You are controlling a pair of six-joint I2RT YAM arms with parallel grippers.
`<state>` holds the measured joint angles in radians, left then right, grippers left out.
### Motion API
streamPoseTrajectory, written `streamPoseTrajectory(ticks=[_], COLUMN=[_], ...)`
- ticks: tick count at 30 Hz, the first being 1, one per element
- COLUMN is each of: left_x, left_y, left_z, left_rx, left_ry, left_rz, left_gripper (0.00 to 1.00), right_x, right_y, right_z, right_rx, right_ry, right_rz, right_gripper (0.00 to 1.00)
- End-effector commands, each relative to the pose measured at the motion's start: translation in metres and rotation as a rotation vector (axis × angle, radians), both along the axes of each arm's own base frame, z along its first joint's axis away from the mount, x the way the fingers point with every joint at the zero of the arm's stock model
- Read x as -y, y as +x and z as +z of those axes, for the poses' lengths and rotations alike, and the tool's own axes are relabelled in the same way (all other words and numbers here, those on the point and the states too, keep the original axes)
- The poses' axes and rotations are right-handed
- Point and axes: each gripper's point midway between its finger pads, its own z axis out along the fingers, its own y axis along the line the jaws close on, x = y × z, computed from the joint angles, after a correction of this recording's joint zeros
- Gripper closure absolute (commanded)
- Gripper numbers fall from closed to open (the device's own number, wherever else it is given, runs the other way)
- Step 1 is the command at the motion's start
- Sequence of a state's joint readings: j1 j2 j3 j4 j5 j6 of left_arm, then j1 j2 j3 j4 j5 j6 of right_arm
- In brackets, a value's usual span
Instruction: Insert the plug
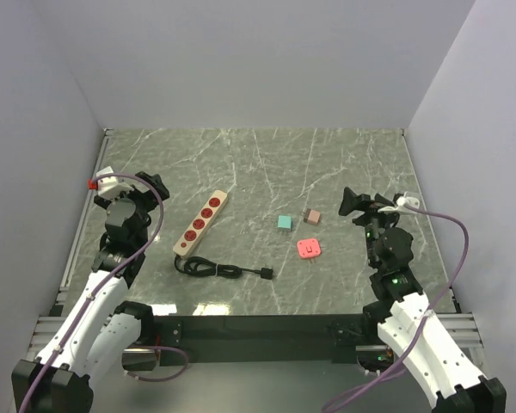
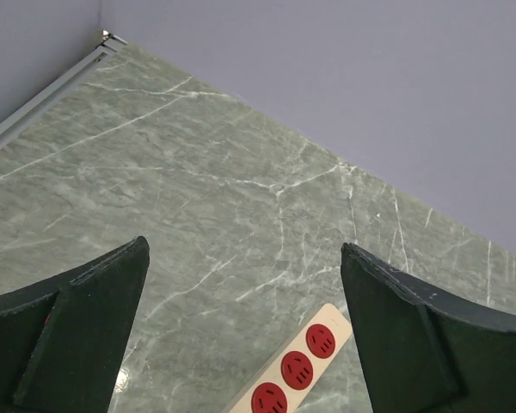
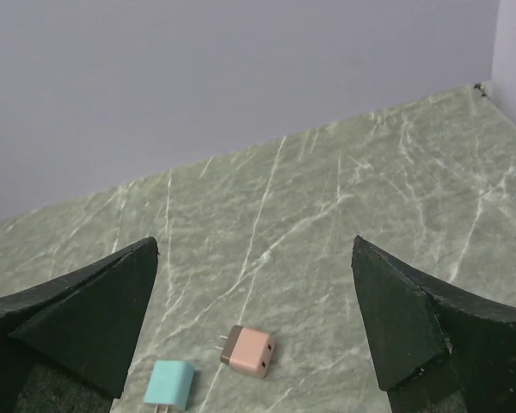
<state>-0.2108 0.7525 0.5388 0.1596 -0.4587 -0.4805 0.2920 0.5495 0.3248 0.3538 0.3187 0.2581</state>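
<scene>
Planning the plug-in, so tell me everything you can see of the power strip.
The power strip is a long cream bar, plastic by its look, with a row of red sockets, all empty. It lies flat on the marble table, left of centre, slanting away to the right. A black cable leaves its near end, loops and ends in a black plug lying loose. Neither gripper touches it.

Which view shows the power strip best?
Top external: the whole power strip lies in view with its black cord. Left wrist catches only one end, three red sockets. Right wrist shows none of it.
</scene>
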Motion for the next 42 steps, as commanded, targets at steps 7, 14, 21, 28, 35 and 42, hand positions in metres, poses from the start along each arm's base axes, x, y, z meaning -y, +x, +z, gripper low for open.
streamPoseTrajectory(ticks=[7,14,21,28,35,42], left_x=[0.016,0.024,0.032,0.036,0.037,0.041], left_y=[0.004,0.009,0.008,0.011,0.009,0.007], left_z=[0.021,0.015,0.014,0.011,0.013,0.016], left_rx=[0.080,0.058,0.075,0.061,0.075,0.091], left_ry=[-0.027,-0.008,-0.002,0.002,-0.001,-0.003], left_rz=[-0.081,-0.125,-0.168,-0.187,-0.191,-0.216], left_gripper=[0.01,0.01,0.01,0.01,0.00,0.00], right_x=[-0.060,-0.134,-0.174,-0.191,-0.198,-0.202], right_y=[0.020,0.032,0.050,0.052,0.051,0.057], right_z=[-0.016,-0.054,-0.109,-0.156,-0.186,-0.202], right_rx=[-0.152,-0.351,-0.579,-0.766,-0.870,-0.911], right_ry=[0.020,0.038,-0.019,-0.099,-0.138,-0.158], right_rz=[0.215,0.346,0.348,0.328,0.328,0.307], right_gripper=[0.01,0.04,0.06,0.08,0.10,0.12])
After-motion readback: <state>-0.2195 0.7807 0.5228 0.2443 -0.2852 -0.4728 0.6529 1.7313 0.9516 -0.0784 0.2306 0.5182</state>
